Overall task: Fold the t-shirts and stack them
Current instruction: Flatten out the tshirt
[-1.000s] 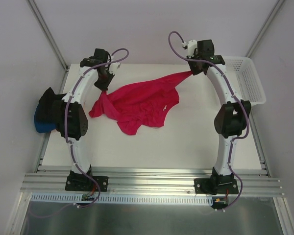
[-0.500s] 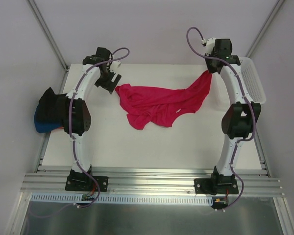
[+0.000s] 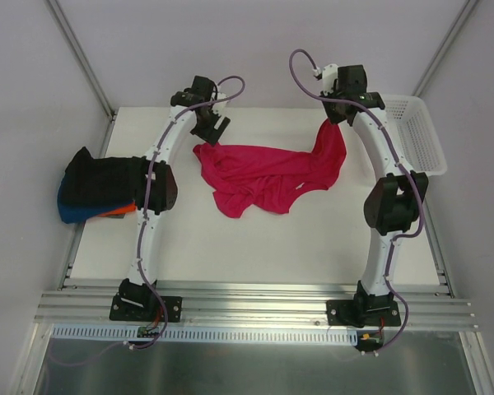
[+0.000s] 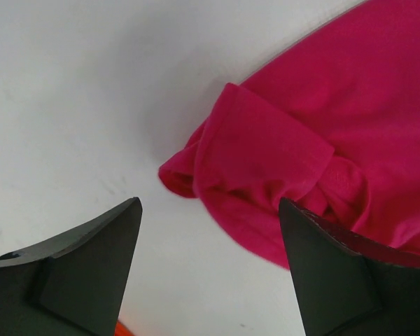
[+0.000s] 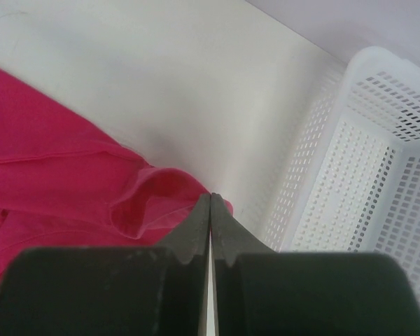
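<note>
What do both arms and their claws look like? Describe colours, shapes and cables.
The left arm and right arm have slim white links, bulky black joint housings and a purple cable each. The left claw and right claw have matte black wedge-shaped fingers.

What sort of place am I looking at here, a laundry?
Probably a robot test bench, not a laundry: two arms bolted to an aluminium rail, a white table walled by plain panels, a crimson t-shirt pinched in the right gripper.
</note>
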Controlling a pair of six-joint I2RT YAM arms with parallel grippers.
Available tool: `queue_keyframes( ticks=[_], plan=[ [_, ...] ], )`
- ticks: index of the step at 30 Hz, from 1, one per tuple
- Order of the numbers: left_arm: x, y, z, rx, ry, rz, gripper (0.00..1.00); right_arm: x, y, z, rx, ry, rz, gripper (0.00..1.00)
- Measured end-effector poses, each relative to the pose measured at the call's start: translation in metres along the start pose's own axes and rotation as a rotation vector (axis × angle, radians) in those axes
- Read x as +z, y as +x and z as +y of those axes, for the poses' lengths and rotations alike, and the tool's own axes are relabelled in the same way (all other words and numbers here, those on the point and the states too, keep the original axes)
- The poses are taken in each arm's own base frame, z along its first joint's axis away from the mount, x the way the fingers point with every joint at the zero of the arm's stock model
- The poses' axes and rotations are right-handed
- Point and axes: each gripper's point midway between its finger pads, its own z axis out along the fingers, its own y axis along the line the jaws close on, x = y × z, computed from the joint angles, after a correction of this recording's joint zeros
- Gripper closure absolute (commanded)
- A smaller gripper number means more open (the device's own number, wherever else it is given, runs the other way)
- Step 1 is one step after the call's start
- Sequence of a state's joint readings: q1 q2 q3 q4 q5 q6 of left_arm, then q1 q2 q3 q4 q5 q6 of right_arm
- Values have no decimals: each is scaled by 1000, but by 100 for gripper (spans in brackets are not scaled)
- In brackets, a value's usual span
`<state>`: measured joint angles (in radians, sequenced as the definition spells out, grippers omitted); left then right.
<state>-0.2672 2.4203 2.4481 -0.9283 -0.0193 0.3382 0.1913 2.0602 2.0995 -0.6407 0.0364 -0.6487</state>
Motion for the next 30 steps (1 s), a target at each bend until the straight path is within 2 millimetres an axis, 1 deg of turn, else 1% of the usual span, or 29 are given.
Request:
queue_keyframes(
  ticks=[2,4,7,9,10,13,16,17,19,21,24,27,28,30],
  plan=[
    [22,8,-9,0,28,30,23,0,1,0,1,0,2,100],
    [39,17,-16,0,45,61,28,0,1,0,1,0,3,100],
    [53,25,-23,-1,65,89,38,0,1,0,1,0,3,100],
    [55,26,-26,-3,74,89,46,0,1,0,1,0,2,100],
    [54,25,-25,-4,74,87,59,0,1,0,1,0,3,100],
    [52,19,-25,-11,71,69,86,0,1,0,1,0,4,100],
    [51,16,-27,-14,65,63,88,1,2,0,1,0,5,100],
    [51,17,-26,-15,60,65,100,1,2,0,0,-1,4,100],
    [47,20,-26,-13,44,76,100,1,2,0,0,-1,4,100],
    [35,29,-25,-15,35,99,100,1,1,1,0,-1,4,100],
    [4,38,-20,-21,20,112,100,1,1,0,-1,0,5,100],
    [-41,45,1,-52,-22,87,100,1,2,-1,-2,8,7,100],
    [-57,47,12,-69,-44,68,100,1,2,-1,-2,10,7,100],
    [-87,59,34,-105,-87,51,100,1,3,-4,0,16,11,100]
  ],
)
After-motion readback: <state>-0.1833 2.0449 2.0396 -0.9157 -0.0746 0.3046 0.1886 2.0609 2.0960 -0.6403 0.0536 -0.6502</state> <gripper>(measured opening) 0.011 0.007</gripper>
